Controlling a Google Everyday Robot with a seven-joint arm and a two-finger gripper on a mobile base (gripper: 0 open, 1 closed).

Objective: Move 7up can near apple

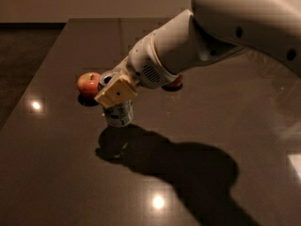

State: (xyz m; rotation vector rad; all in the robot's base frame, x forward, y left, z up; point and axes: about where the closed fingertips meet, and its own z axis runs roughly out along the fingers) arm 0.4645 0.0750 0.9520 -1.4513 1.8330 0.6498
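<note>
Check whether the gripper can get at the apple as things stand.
Probably not yet: the gripper is shut on the 7up can, so its fingers are occupied. The apple lies close beside the can, with nothing else between.

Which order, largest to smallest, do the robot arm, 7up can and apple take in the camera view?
1. robot arm
2. 7up can, clasped by the gripper
3. apple, just behind it, partly hidden, so unsure
</note>
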